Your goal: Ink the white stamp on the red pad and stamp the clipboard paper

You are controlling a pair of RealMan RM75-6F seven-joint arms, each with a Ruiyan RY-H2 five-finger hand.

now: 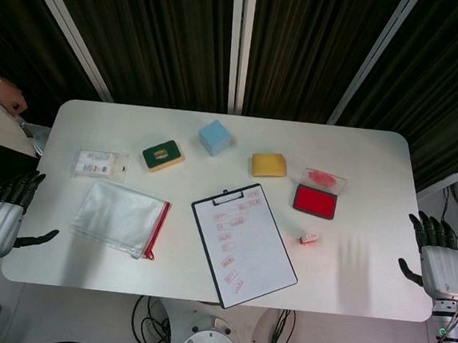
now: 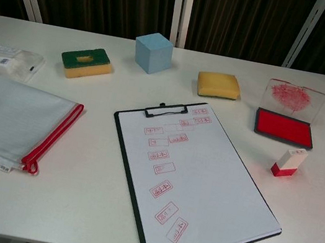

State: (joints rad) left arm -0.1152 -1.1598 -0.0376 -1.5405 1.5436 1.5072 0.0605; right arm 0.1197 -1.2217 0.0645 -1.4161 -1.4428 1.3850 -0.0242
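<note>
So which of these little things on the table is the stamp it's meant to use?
Find the clipboard in the middle of the table, then the open red ink pad beyond its right edge. The stamp stands just in front of that pad: a small upright white block with a red base, the smallest thing there.

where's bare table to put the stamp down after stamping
Bare table lies right of the clipboard, in front of the stamp and red pad. Another patch sits between the clipboard and the zip pouch. The back row, sponges and blue cube, is crowded.
</note>
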